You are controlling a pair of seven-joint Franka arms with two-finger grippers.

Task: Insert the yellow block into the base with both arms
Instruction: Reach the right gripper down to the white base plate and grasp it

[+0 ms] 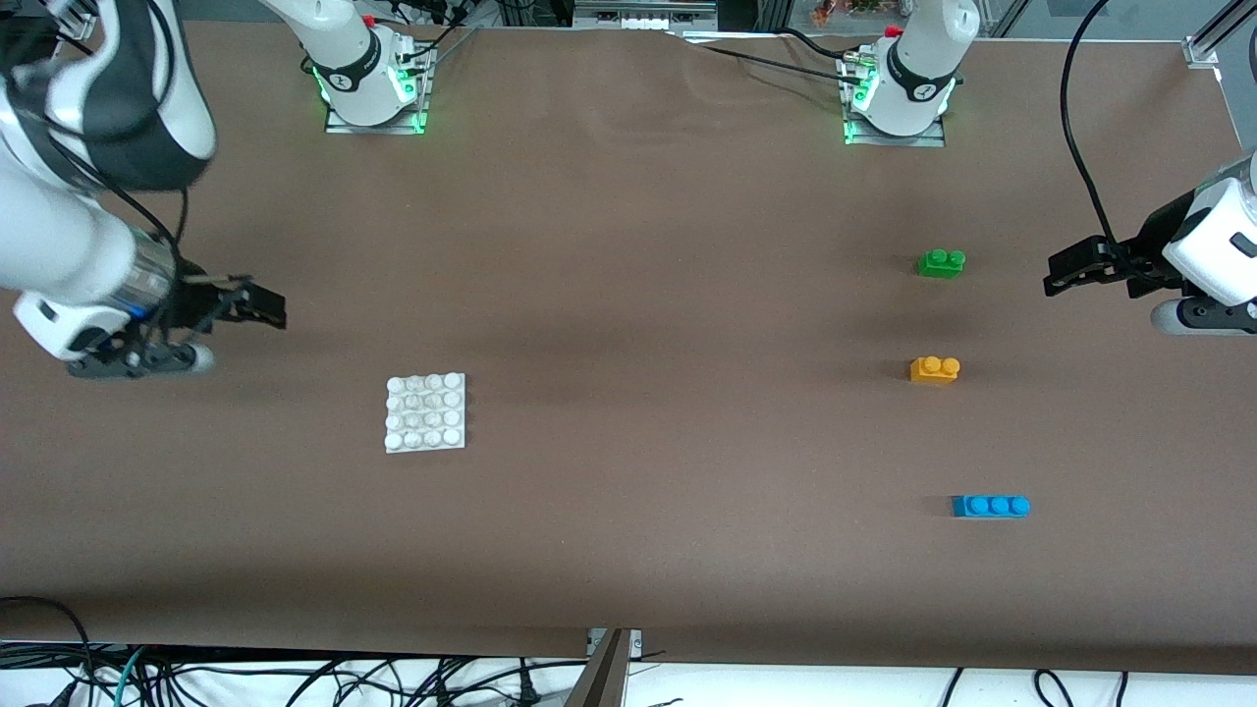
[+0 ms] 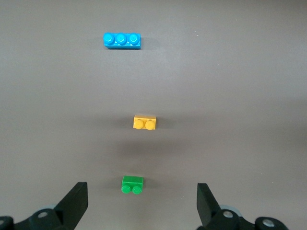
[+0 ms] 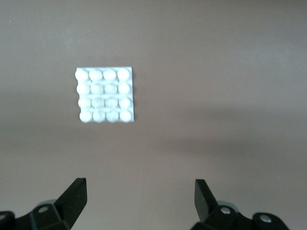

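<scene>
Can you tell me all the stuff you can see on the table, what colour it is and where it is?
yellow block: one, orange-yellow, two studs, toward the left arm's end of the table, between the two other bricks.
green brick: one, green, two studs, farther from the front camera than the yellow block.
blue brick: one, blue, three studs, nearer to the front camera than the yellow block.
base: one, white, square with a grid of studs, toward the right arm's end of the table, nothing on it.
table: one, brown.
cables: several, black, along the table's near edge.
left tool: one, black, open, holding nothing, over the table's left-arm end.
right tool: one, black, open, holding nothing, over the table's right-arm end.
</scene>
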